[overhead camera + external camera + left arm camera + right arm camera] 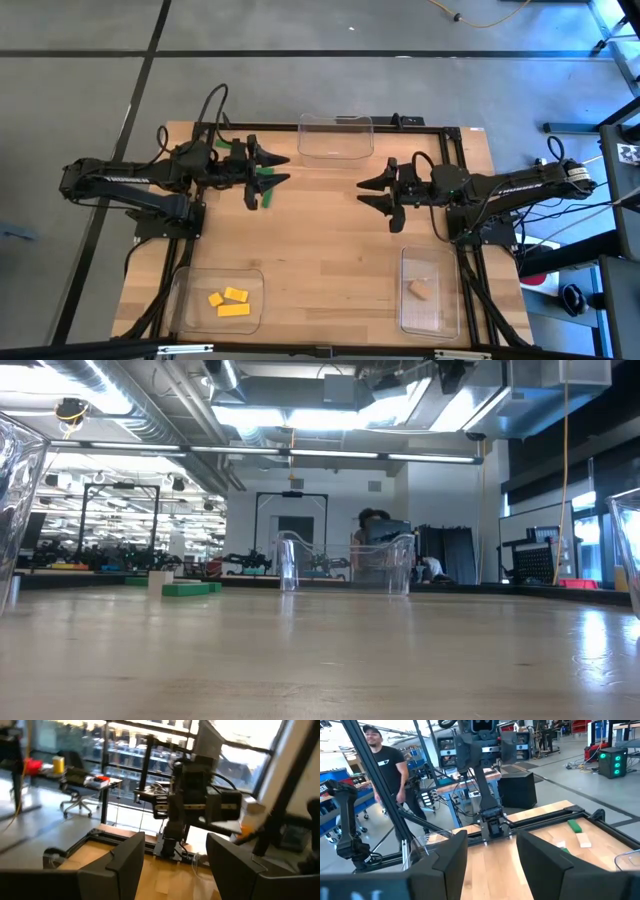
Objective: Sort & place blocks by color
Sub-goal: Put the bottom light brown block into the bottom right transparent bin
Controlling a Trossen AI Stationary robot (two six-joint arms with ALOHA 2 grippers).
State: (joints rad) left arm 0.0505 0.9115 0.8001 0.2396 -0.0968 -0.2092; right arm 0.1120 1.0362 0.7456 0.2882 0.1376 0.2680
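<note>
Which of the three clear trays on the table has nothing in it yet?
The tray at the far edge, between the two arms, holds nothing. The near-left tray holds yellow blocks, and the near-right tray holds one tan block.

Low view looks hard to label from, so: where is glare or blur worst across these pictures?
Low view: ceiling lights blow out, sheen on the table, green blocks small. Left wrist view: bright windows, motion-blurred, soft fingers. High view: evenly lit, yellow blocks crisp.
</note>
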